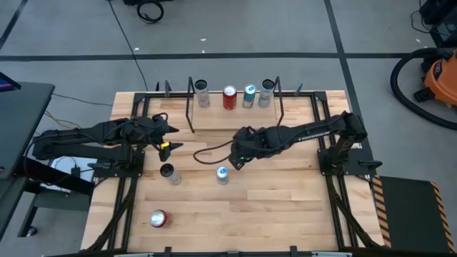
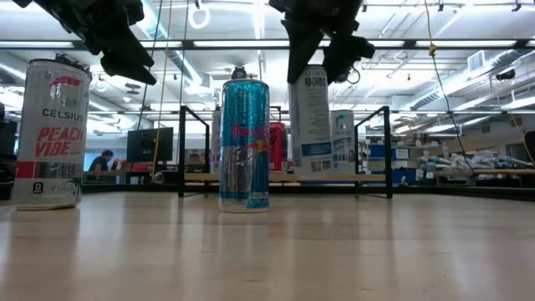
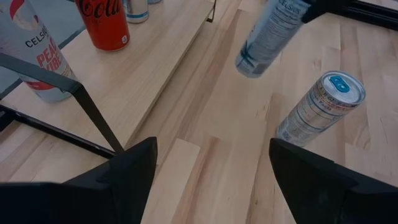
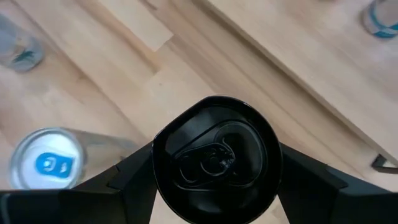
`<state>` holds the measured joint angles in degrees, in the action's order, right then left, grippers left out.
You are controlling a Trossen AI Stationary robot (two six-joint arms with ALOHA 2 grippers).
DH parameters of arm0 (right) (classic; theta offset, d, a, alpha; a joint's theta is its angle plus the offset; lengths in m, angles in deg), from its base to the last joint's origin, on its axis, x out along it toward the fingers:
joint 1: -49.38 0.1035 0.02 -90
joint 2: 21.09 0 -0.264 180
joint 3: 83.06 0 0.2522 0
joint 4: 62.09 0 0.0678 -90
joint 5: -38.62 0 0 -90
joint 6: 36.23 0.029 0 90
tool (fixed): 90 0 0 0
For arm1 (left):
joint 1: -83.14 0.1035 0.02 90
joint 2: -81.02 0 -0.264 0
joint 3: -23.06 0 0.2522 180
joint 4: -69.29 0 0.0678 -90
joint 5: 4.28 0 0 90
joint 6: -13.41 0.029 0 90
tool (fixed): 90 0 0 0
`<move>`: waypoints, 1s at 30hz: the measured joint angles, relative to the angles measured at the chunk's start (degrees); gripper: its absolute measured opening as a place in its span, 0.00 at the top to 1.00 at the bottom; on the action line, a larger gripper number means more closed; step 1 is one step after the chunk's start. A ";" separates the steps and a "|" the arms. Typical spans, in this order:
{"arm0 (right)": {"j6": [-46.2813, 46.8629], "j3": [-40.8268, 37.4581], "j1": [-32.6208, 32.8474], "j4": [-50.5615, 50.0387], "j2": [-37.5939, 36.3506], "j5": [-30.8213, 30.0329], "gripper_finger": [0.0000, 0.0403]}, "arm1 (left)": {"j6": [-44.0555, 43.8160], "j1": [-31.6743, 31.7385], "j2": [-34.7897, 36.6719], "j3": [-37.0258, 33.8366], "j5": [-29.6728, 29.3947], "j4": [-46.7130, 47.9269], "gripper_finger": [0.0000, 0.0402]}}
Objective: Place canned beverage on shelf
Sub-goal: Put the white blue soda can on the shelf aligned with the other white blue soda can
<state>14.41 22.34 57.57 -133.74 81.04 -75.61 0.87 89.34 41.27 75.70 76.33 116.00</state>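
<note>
Right gripper (image 4: 214, 180): grips a can (image 2: 313, 117) between its jaws near the lid, upright and lifted clear of the table (image 1: 285, 207). Carries no contact with any other can. Ahead of those jaws: the shelf (image 1: 235, 118), near but not yet reached; no part of the held can over its board as far as the high view shows. On that shelf: shelved cans (image 1: 229, 97), four in a row, upright, with bare board in front of them and apparent room for more. Just beside the right jaws, on the table: a blue-lid can (image 1: 223, 174), upright, untouched. Left gripper (image 3: 212, 149): hovers with jaws apart and nothing between them, waiting off to the shelf's end. Below those jaws and farther from the shelf: a dark-lid can (image 1: 168, 173), upright on the table; farther still from the shelf, well apart, a red can (image 1: 158, 218). Judged progress: roughly mid-task, with four placed, one in transit and three waiting on the table. Left for the present can: carry over the board, lower beside the row, release, withdraw.
</note>
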 joint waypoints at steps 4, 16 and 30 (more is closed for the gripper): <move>2.41 -1.97 0.79 -0.01 -0.24 -1.44 0.32 | -0.29 -0.02 0.00 0.00 0.00 0.10 0.22; 9.71 -4.18 3.77 3.25 -0.22 2.80 0.30 | -0.25 -0.01 -0.01 0.00 0.00 0.11 0.22; 13.37 -9.49 2.99 8.22 -0.24 3.75 0.24 | -0.20 -0.01 -0.02 0.00 0.00 0.11 0.22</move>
<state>27.77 12.85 60.56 -125.52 80.80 -71.85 0.68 89.33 41.26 75.70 76.33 116.11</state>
